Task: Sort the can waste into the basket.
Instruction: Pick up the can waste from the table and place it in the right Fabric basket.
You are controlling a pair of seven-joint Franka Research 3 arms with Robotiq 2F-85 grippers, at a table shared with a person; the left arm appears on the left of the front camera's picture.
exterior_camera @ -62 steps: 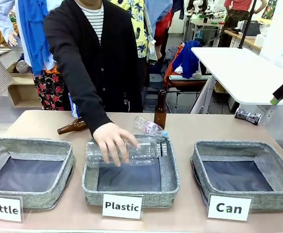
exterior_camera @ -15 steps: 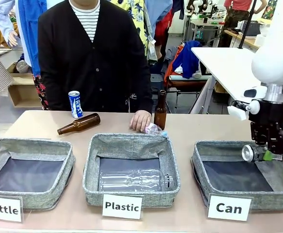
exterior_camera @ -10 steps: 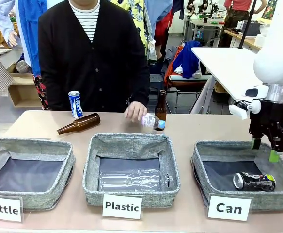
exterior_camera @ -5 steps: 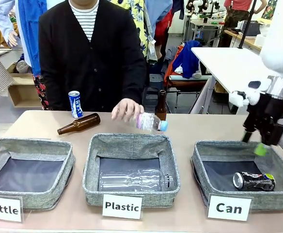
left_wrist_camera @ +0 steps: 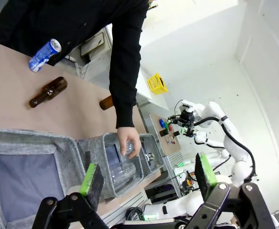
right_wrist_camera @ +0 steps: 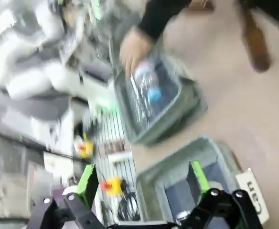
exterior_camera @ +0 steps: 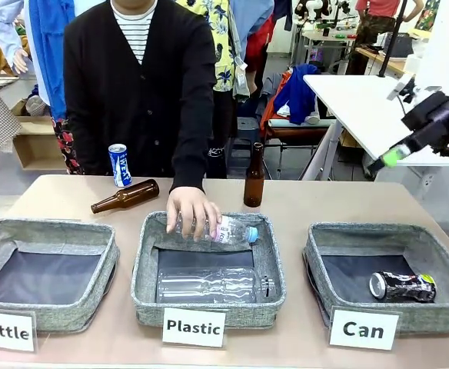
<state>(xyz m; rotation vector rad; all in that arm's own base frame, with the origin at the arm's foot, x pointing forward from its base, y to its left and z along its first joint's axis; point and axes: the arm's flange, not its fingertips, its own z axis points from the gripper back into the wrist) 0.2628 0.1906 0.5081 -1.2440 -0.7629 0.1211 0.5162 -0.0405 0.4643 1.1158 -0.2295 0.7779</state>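
The dented black-and-silver can (exterior_camera: 402, 287) lies on its side in the basket (exterior_camera: 326, 247) carded "Can", at the right. On the table's far left, beside the person, the blue-and-white can (exterior_camera: 118, 164) stands upright; it also appears in the left wrist view (left_wrist_camera: 44, 49). My right gripper (exterior_camera: 390, 158) hangs high above and behind that basket, open and holding nothing. In the blurred right wrist view its gripper (right_wrist_camera: 142, 183) looks down on the basket's rim (right_wrist_camera: 187, 155). My left gripper (left_wrist_camera: 146, 174) is open, with nothing between its fingers.
The person's hand (exterior_camera: 190, 211) lowers a small clear bottle (exterior_camera: 228, 230) over the Plastic basket (exterior_camera: 144, 269), where a larger clear bottle (exterior_camera: 209, 285) lies. A brown bottle (exterior_camera: 124, 196) lies on the table and another (exterior_camera: 254, 177) stands. The Bottle basket (exterior_camera: 48, 228) sits at the left.
My right gripper let the black-and-silver can drop into the Can basket, then rose and swung up slightly to the left. The person's hand carried the small bottle down to the Plastic basket.
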